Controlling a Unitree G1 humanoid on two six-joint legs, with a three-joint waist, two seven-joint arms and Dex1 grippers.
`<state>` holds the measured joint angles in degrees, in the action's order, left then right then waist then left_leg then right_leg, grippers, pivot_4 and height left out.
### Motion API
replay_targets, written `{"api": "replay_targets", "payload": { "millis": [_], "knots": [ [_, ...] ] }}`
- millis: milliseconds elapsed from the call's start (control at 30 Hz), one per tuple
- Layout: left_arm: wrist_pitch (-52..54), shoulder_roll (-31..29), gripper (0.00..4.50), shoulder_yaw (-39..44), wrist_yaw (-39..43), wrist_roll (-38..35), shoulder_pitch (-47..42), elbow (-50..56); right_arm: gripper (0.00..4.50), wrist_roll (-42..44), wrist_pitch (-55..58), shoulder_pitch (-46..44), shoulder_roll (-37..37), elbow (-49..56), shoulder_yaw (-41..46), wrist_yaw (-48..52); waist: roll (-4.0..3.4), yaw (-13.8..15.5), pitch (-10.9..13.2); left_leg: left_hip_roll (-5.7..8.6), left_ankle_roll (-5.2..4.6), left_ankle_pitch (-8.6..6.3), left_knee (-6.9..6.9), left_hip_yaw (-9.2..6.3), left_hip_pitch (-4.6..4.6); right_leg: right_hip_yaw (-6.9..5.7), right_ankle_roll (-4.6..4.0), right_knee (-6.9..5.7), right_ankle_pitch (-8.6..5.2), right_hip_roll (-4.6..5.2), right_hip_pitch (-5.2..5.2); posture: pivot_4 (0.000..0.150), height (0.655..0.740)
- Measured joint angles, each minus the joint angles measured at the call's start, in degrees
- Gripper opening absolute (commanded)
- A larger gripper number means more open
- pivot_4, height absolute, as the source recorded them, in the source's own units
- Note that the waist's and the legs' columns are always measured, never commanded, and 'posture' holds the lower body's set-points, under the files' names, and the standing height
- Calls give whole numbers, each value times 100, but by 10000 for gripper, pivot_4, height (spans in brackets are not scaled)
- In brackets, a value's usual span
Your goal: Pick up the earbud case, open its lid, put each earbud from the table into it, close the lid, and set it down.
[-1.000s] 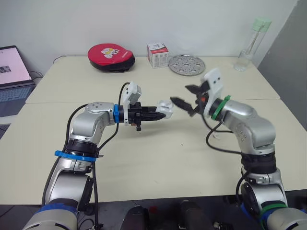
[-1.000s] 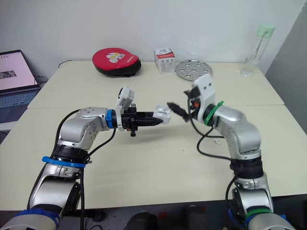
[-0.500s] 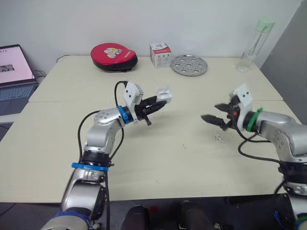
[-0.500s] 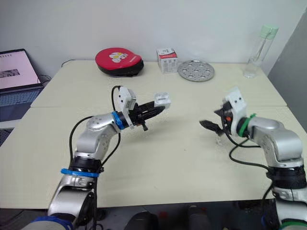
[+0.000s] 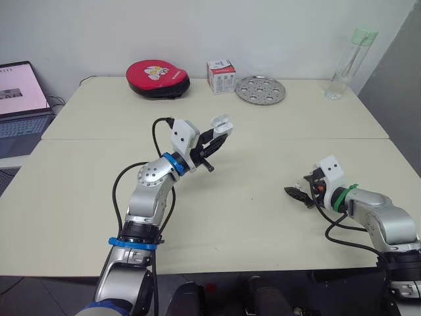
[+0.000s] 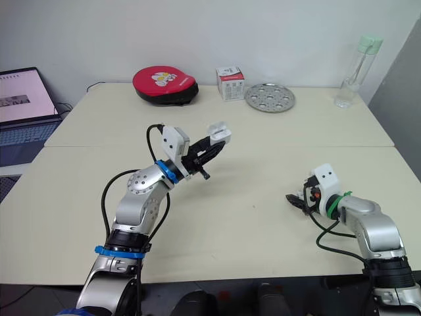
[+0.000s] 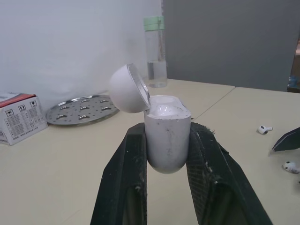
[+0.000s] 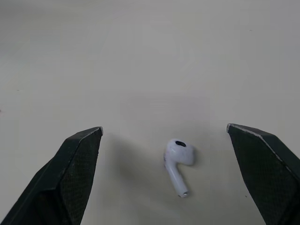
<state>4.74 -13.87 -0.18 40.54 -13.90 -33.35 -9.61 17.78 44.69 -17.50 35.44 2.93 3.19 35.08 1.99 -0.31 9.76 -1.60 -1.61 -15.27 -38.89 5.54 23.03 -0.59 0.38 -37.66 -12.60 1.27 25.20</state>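
My left gripper (image 5: 218, 133) is shut on the white earbud case (image 7: 167, 136), held upright above the middle of the table. Its lid (image 7: 128, 88) is hinged open. I cannot tell what sits inside the case. My right gripper (image 5: 294, 193) is low over the table at the right, open. One white earbud (image 8: 178, 158) lies on the table between its fingers (image 8: 70, 173), touching neither. The left wrist view shows two earbuds on the table, one (image 7: 265, 129) farther off and one (image 7: 290, 166) nearer, with a right finger beside them.
Along the back of the table (image 5: 85, 178) stand a red pouch (image 5: 158, 70), a small box (image 5: 221, 75), a perforated metal plate (image 5: 260, 89) and a clear bottle (image 5: 345, 62). A laptop (image 5: 20, 99) sits at the far left.
My right gripper left the case, swung out to the right and dropped to the table around an earbud. My left gripper lifted the open case a little higher.
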Motion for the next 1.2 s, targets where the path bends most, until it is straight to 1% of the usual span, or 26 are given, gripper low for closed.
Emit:
{"api": "replay_targets", "payload": {
  "millis": [67,133,333,367,400,467,533,567,633,667,733,833,900,967,1033,1067,1133,1167,1200],
  "knots": [
    [-9,0,7461,-4,-2,5,-7,-4,38584,1,22,-43,-1,-61,7,-11,0,0,0,-1,0,0,0,-1,-1,-1,1,1,-1,0,-2,1500,7400],
    [-12,-3,7461,-8,0,6,-7,-4,31741,-11,70,-79,1,-101,18,-24,0,0,0,-1,0,0,0,-2,-1,-2,1,1,-1,0,-3,1500,7400],
    [-57,-50,7461,-51,12,35,-6,-12,8952,-5,121,-64,-45,-105,75,-33,0,0,0,-2,0,0,0,-3,-1,-2,2,1,-1,-1,-3,1500,7400],
    [-64,-50,7461,-57,12,42,-5,-14,5577,5,149,-61,-43,-97,84,-30,0,0,0,-2,0,0,0,-3,-1,-2,2,1,-1,-1,-3,1500,7400],
    [-71,-50,7461,-62,12,47,-3,-14,3688,27,195,-50,-39,-69,101,-22,0,1,0,-2,0,0,0,-3,-1,-3,1,1,-1,-1,-4,1500,7400],
    [-83,-49,7461,-71,10,51,1,-14,3767,120,299,16,44,27,121,35,0,7,0,-1,0,0,0,-4,-1,-3,1,1,-1,0,-4,1500,7400],
    [-154,-49,7461,-108,9,93,9,-14,3767,187,433,84,355,99,101,323,0,17,0,1,0,0,0,-3,0,-3,2,4,-1,0,-3,1500,7400],
    [-171,-47,7461,-140,8,112,19,-14,3767,188,453,124,579,113,78,482,-1,18,0,3,0,0,0,-2,0,-2,2,5,-1,0,-5,1500,7400],
    [-199,-26,7461,-183,0,131,112,-2,3767,96,229,354,1473,167,-126,1109,-3,39,-1,8,-1,-1,1,-3,1,-4,7,12,-4,1,-6,1500,7400],
    [-212,-38,7461,-173,-7,133,189,-1,3767,-4,26,485,1847,173,-188,1385,-2,37,-1,4,-2,-1,2,-4,0,-5,11,20,-6,1,-11,1500,7400],
    [-225,-32,7461,-182,-12,134,310,1,3767,-362,-761,866,2775,92,-462,2101,-3,38,-1,0,-2,-1,6,-7,1,-8,13,42,-6,-1,-16,1500,7400],
    [-284,-45,7461,-210,-11,175,368,2,3767,-887,-1970,1251,3663,-338,-739,2954,-2,34,0,-6,-2,-1,4,-7,-5,-8,19,54,-5,-6,-28,1500,7400],
    [-307,-37,7461,-251,-18,204,379,8,3767,-1118,-2565,1290,3854,-689,-878,3256,-3,14,-1,-6,-2,-1,5,-2,-11,-4,20,54,-4,-7,-33,1500,7400],
    [-309,7,7461,-311,-56,234,410,48,3767,-1313,-3163,1200,3894,-1110,-959,3488,-2,13,-1,-6,-2,-1,4,-5,-15,-6,20,54,-5,-7,-39,1500,7400],
    [-309,13,7461,-350,-102,246,468,99,11365,-1455,-3528,1040,3883,-1430,-1054,3648,-2,24,-1,-6,-2,-1,4,-8,-16,-8,20,57,-5,-7,-45,1500,7400],
    [-309,10,7461,-354,-116,247,501,129,14067,-1511,-3650,944,3862,-1585,-1099,3711,-2,25,-1,-5,-2,-1,3,-8,-16,-8,20,60,-4,-6,-48,1500,7400],
    [-296,8,7461,-366,-125,247,601,237,20974,-1637,-3811,829,3832,-1807,-1130,3761,-2,29,-1,-4,-1,-1,3,-9,-19,-8,19,63,-4,-2,-54,1500,7400],
    [-286,6,7461,-383,-128,247,622,267,23800,-1695,-3872,784,3832,-1894,-1143,3791,-2,38,-1,-3,-1,-1,2,-9,-19,-9,19,64,-4,-1,-55,1500,7400],
    [-273,1,7461,-390,-130,247,652,305,23800,-1747,-3928,763,3832,-1961,-1146,3826,-2,60,-1,-1,-1,-1,1,-12,-19,-11,19,65,-4,0,-57,1500,7400]
  ]
}}
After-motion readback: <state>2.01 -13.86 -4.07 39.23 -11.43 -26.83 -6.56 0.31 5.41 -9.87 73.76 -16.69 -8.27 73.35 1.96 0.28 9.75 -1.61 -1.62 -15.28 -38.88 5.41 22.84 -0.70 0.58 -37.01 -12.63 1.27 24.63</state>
